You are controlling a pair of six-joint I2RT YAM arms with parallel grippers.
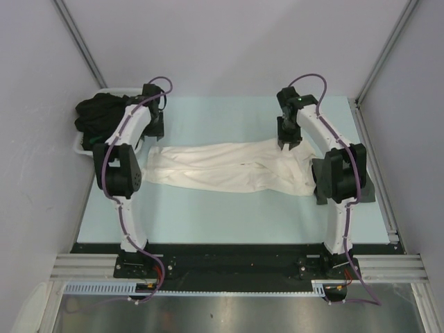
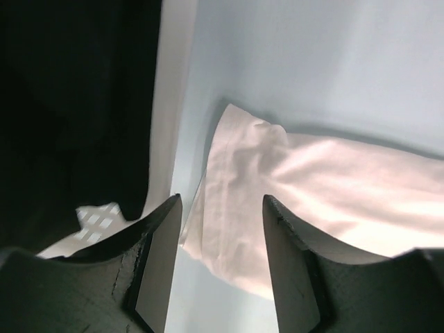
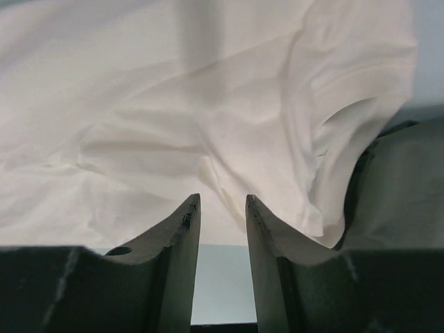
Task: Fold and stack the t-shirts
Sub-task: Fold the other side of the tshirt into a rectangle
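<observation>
2 arms are hanging over the ends of 1 cream-white t-shirt that is lying on the table.

The shirt is stretching crumpled across the middle of the pale blue table, from just beside the left arm to the dark folded cloth beside the right arm. The left gripper is hovering over the shirt's left end with its fingers standing well apart and clamping nothing; in the left wrist view the cloth's edge is showing between them. The right gripper is pointing down at the shirt's right end, its jaws standing slightly apart with bare table and cloth showing through the gap, gripping nothing. Black t-shirts are sitting heaped in a white tub at the table's far left edge, near the left gripper.
</observation>
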